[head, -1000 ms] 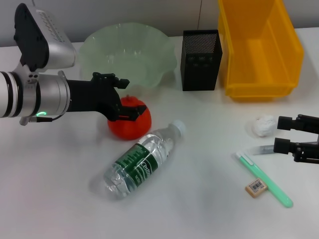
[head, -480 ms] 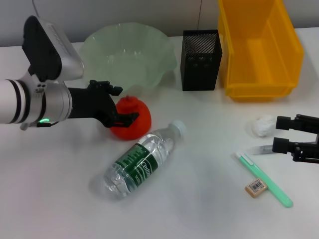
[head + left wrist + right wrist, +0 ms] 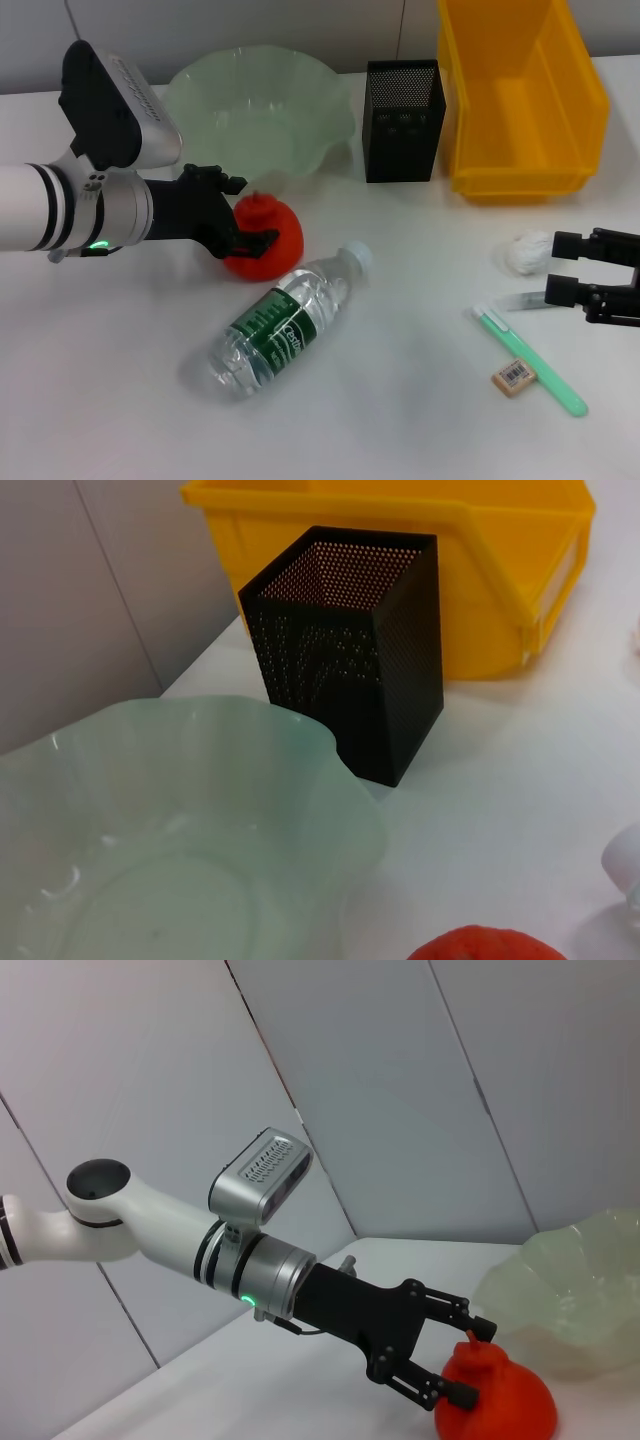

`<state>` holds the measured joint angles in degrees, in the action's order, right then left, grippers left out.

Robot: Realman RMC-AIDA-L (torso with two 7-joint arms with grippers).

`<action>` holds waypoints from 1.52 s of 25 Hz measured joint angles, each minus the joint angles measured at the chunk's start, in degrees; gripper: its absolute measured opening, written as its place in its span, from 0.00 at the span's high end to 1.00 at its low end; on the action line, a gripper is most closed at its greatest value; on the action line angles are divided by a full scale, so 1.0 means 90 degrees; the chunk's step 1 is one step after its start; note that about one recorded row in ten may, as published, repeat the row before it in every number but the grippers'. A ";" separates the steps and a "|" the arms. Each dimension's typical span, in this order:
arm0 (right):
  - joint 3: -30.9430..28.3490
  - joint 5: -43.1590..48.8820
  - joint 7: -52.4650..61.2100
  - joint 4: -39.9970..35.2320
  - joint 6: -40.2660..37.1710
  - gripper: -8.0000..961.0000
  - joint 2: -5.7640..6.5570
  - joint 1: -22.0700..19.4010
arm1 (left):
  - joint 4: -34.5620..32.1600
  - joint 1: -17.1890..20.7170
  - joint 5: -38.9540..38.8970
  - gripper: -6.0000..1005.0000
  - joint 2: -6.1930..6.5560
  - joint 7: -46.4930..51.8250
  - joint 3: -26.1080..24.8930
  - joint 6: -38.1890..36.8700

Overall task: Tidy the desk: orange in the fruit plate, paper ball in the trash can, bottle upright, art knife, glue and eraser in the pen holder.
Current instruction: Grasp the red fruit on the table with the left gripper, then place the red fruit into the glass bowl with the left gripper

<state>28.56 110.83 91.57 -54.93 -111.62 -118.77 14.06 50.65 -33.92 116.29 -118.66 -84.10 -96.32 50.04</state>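
One left gripper [image 3: 243,214] is straddling the orange [image 3: 268,240], jaws wide; firm, round, roll-prone — closing on its narrower knobbed top.

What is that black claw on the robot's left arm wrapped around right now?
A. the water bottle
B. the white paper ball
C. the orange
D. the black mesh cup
C. The left gripper has its fingers on either side of the orange, which sits on the table in front of the fruit plate; the bottle lies untouched on its side nearby.
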 joint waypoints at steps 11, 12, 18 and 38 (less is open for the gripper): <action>-0.0005 -0.0018 -0.0071 0.0003 -0.0027 0.20 -0.0007 -0.0001 | -0.0022 0.0023 -0.0001 0.31 0.0010 -0.0046 -0.0001 -0.0033; -0.0005 -0.0018 -0.0071 0.0003 -0.0027 0.20 -0.0007 -0.0001 | -0.0022 0.0023 -0.0001 0.31 0.0010 -0.0046 -0.0001 -0.0033; -0.0020 -0.0078 -0.0077 0.0016 -0.0059 0.20 -0.0007 -0.0017 | -0.0015 0.0018 -0.0001 0.43 0.0016 -0.0019 -0.0003 0.0213; -0.0234 -0.0079 -0.0156 0.0093 -0.0141 0.20 -0.0001 -0.0033 | 0.1593 0.0488 0.0163 0.86 0.0037 0.0097 -0.0362 0.1315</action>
<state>26.46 110.12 90.16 -54.09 -112.89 -118.77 13.76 64.99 -29.54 117.76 -118.32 -83.23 -99.58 61.87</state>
